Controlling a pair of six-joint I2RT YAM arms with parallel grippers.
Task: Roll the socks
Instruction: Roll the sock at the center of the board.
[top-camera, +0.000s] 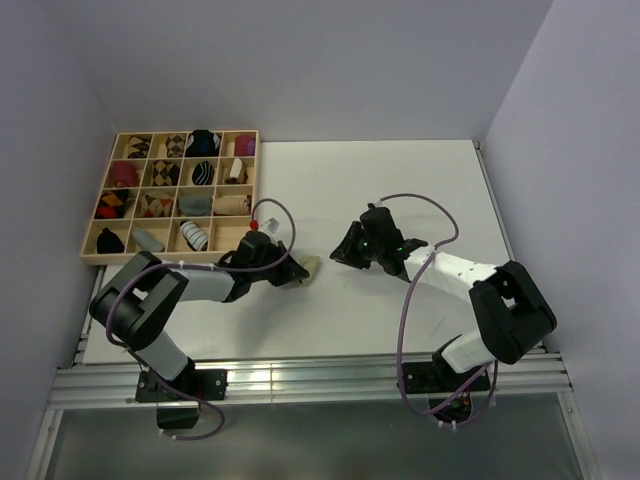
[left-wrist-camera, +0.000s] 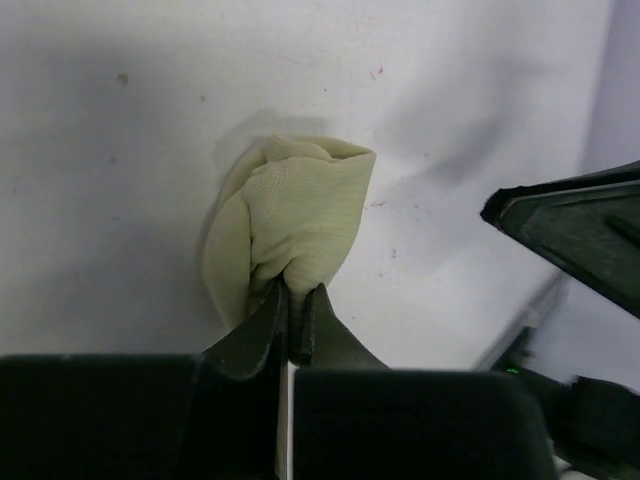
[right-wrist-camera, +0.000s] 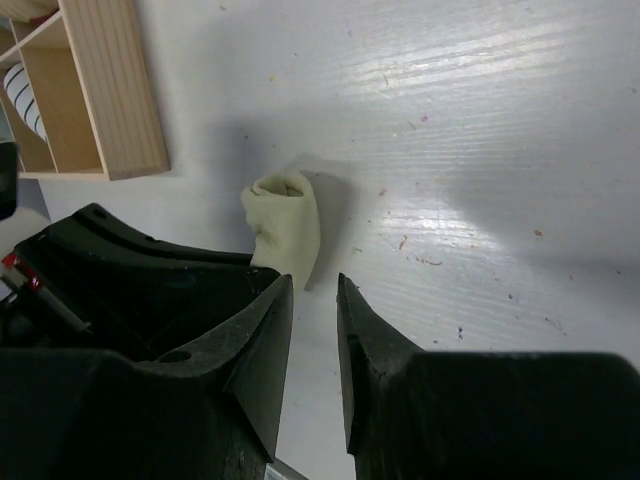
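The pale yellow-green sock (top-camera: 309, 267) lies bunched on the white table, right of my left gripper (top-camera: 291, 274). In the left wrist view my left gripper (left-wrist-camera: 296, 296) is shut on the near end of the sock (left-wrist-camera: 290, 215). My right gripper (top-camera: 343, 250) hovers just right of the sock, slightly open and empty; in the right wrist view it (right-wrist-camera: 314, 290) sits just short of the sock (right-wrist-camera: 287, 225) without touching it. The white striped sock is not in view as a loose sock.
A wooden compartment tray (top-camera: 250, 170) with several rolled socks stands at the back left; its corner shows in the right wrist view (right-wrist-camera: 110, 90). The right arm's finger (left-wrist-camera: 580, 225) shows at the right of the left wrist view.
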